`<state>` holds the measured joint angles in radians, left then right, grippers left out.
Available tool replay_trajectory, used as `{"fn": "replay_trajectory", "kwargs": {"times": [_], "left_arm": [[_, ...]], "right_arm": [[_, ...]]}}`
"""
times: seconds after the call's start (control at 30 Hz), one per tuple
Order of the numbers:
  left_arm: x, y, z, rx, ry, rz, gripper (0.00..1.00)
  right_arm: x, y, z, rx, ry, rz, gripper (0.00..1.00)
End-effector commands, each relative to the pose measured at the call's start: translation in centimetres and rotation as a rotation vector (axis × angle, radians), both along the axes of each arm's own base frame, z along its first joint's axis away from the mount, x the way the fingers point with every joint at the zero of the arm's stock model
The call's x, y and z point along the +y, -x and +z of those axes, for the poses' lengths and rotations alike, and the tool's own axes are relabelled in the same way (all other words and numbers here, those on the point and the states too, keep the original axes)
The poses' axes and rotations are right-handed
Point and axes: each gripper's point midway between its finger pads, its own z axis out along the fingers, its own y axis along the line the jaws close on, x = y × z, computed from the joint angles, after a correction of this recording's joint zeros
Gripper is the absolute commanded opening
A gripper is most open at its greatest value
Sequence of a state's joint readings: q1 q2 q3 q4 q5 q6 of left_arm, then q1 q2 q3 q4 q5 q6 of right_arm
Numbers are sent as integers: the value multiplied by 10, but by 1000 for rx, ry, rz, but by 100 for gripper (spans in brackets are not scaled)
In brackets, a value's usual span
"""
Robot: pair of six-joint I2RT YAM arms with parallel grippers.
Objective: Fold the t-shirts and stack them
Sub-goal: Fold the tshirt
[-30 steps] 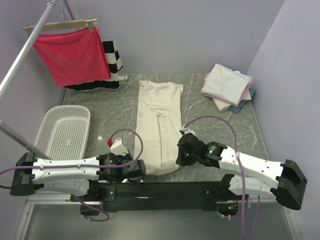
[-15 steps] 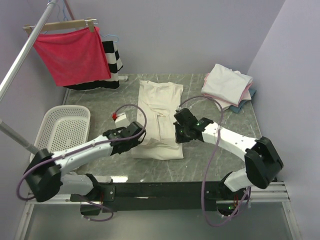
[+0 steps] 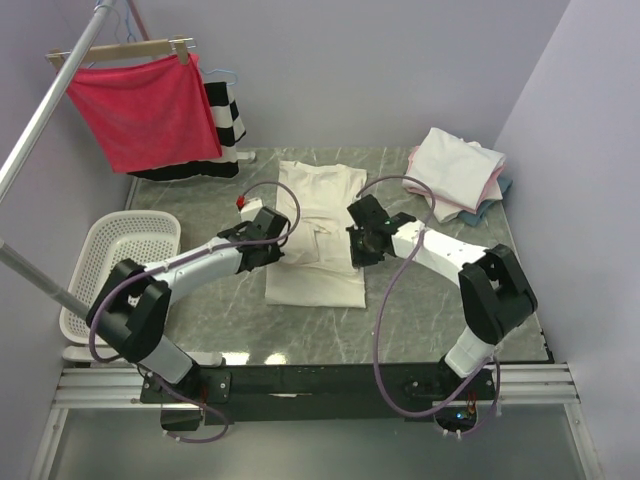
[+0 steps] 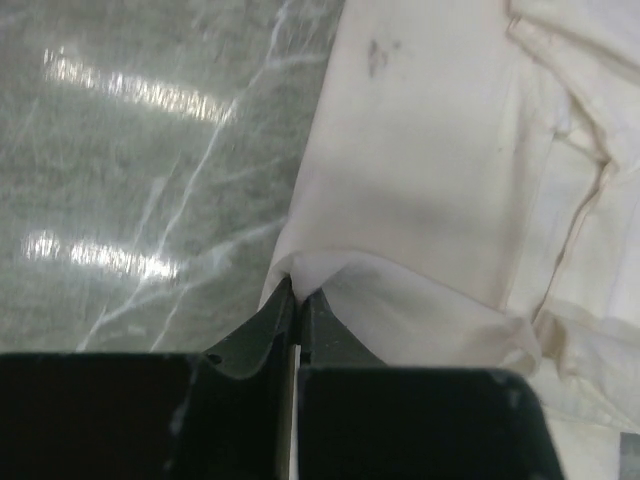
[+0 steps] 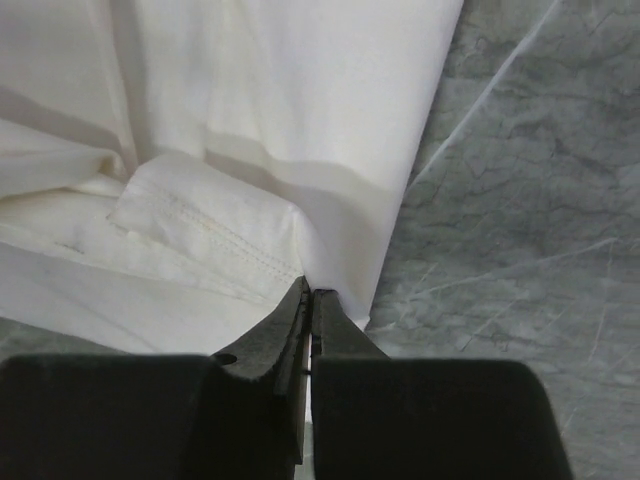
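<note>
A cream t-shirt (image 3: 315, 278) lies lengthwise in the middle of the marble table, its lower part doubled back over itself. My left gripper (image 3: 270, 243) is shut on the shirt's left edge; in the left wrist view the cloth (image 4: 420, 180) bunches right at the closed tips (image 4: 298, 296). At the right edge my right gripper (image 3: 362, 246) is shut too, pinching the fabric (image 5: 300, 100) next to a stitched hem, tips (image 5: 310, 293) together. Both grippers sit at the sides of the shirt. A stack of folded t-shirts (image 3: 455, 170), white over pink and blue, rests at the back right.
A white plastic basket (image 3: 120, 265) stands at the left edge of the table. A red cloth (image 3: 145, 110) on a hanger and a black-and-white striped garment (image 3: 227, 115) hang from a rail at the back left. Purple cables loop above both arms.
Both grippers have travelled from the near edge towards the back, carrying the shirt's bottom hem over its body. The shirt now looks shorter and doubled.
</note>
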<state>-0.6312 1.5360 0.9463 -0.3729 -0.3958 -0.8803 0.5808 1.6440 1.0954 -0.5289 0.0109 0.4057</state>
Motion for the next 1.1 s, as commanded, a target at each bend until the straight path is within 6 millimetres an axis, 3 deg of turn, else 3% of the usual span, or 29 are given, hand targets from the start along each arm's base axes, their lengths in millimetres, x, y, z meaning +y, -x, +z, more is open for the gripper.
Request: {"fn": "replay_trajectory", "kwargs": {"times": [0.0,0.03,0.1,0.2,0.3,0.43,0.5,0.63,0.77,0.9,1.07], "left_arm": [[-9,-33,11,-55,15,-54,9],[-10,-36,12,-57,13,-62,19],[-12,-40,5,-47,-1,-68,49],[-10,-46,13,-66,-15,-62,72],[3,-46,28,-89,-60,-39,79],[-4,-35,46,-111,2,-105,81],[-18,-28,55,-113,75,-168,81],[-42,-13,50,-60,175,-293,80],[-63,-5,31,4,238,-379,77],[-66,-9,16,33,229,-386,76],[-69,-21,12,21,219,-378,76]], "right_arm": [[-2,-21,4,-28,17,-4,14],[-2,-27,7,-37,24,-11,38],[-9,-37,6,-61,69,-44,44],[-17,-48,24,-120,88,-83,52],[-10,-46,46,-150,26,-65,58],[11,-32,53,-100,-92,-6,59],[22,-23,51,-60,-149,18,59],[40,-9,43,-2,-221,60,59],[51,-4,30,45,-249,79,58],[57,-15,23,36,-245,84,59],[60,-31,6,47,-197,75,59]]}}
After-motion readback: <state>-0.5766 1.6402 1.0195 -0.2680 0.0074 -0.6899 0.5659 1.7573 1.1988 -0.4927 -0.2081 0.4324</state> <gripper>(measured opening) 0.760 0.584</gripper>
